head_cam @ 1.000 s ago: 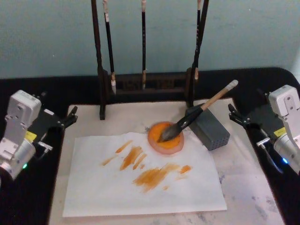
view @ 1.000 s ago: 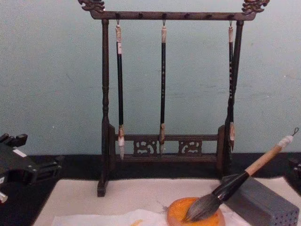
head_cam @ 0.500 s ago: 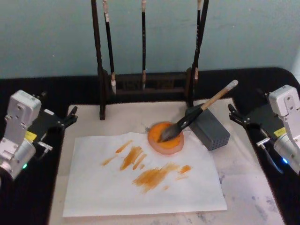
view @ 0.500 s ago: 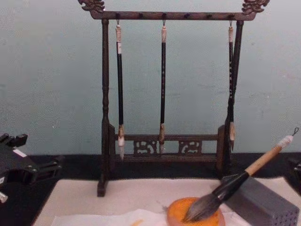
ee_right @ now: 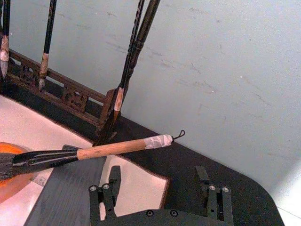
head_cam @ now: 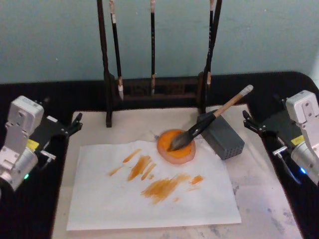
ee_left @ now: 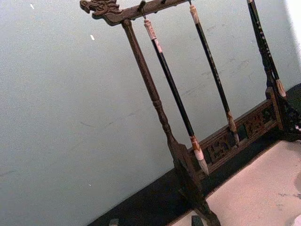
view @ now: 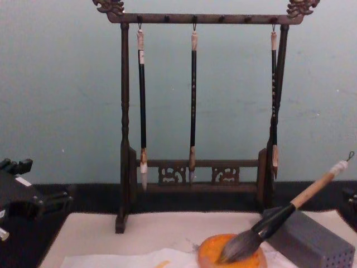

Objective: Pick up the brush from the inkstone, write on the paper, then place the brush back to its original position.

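The brush lies slanted, its grey bristles resting in the round orange inkstone and its pale handle propped on a grey block. The right wrist view shows the brush handle and white end cap ahead of the right gripper, which is open and holds nothing. In front of the inkstone, the white paper carries several orange strokes. The left gripper sits open at the mat's left edge. The right gripper sits at the mat's right edge. Both are well clear of the brush.
A dark wooden rack with three thin hanging brushes stands at the back of the beige felt mat. Black table surface lies under both arms. A pale green wall is behind.
In the chest view the left gripper's fingers have not moved. The brush, inkstone and right gripper have not moved.
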Controlling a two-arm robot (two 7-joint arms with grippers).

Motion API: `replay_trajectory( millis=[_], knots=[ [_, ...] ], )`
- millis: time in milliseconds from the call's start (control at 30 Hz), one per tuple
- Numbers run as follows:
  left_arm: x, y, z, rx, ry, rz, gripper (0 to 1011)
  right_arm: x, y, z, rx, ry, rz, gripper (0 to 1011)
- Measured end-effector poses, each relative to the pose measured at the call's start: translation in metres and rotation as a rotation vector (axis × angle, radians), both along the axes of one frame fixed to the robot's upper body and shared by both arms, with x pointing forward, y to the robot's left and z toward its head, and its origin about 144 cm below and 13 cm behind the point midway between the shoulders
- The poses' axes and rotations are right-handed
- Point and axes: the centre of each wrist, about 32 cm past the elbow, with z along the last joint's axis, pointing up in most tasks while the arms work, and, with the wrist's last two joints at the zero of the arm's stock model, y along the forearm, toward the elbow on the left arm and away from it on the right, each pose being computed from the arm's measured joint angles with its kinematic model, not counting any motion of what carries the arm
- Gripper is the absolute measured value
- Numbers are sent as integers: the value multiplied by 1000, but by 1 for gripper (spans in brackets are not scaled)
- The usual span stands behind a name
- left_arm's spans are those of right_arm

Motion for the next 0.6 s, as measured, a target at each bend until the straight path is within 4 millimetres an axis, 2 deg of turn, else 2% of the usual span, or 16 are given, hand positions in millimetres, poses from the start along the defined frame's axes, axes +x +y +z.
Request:
replay_trajectory(
  millis=[600],
  knots=[
    [0,0,0,0,0,0,1001,0,0,0,0,0,0,1000]
  ],
)
